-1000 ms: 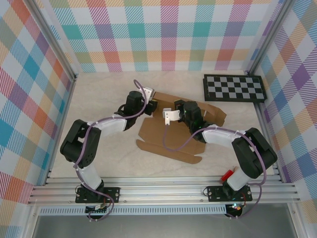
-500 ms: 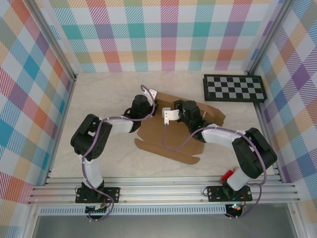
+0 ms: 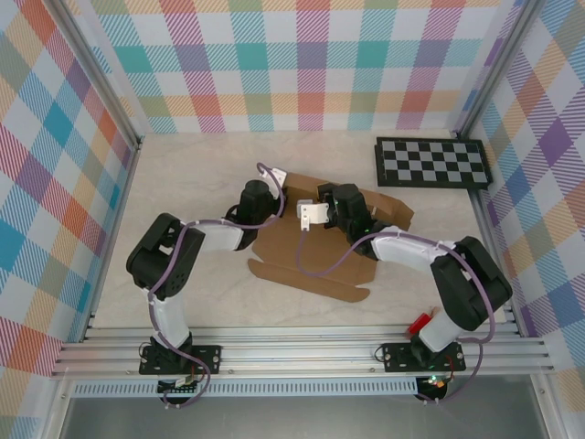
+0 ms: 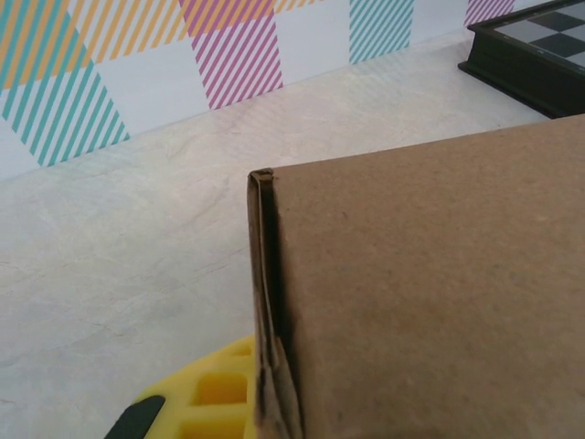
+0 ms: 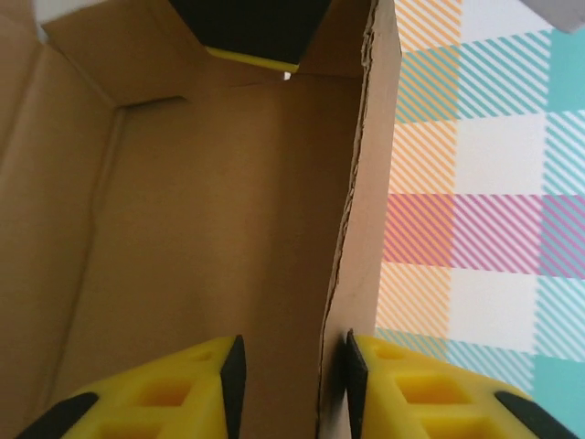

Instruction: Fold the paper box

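The paper box (image 3: pixel 315 251) is brown cardboard, partly folded, in the middle of the table with its front flap lying flat. Its back wall stands upright. My left gripper (image 3: pixel 281 203) is shut on the left end of that wall; the left wrist view has the wall's doubled edge (image 4: pixel 267 302) beside one yellow finger (image 4: pixel 206 393), the other finger hidden behind cardboard. My right gripper (image 5: pixel 291 366) is open astride the back wall (image 5: pixel 366 229); the right pad touches it and the left pad stands clear, over the box's inside (image 5: pixel 210 238). From above, the right gripper (image 3: pixel 315 208) sits just right of the left one.
A black-and-white checkerboard panel (image 3: pixel 433 162) lies at the back right, also seen past the box (image 4: pixel 539 55). Plaid walls enclose the table on three sides. A small red object (image 3: pixel 420 322) sits by the right arm's base. Bare tabletop (image 3: pixel 192 174) lies left of the box.
My left arm stayed at the box and its gripper closed on the wall's left end. My right gripper, shut on the wall before, has opened.
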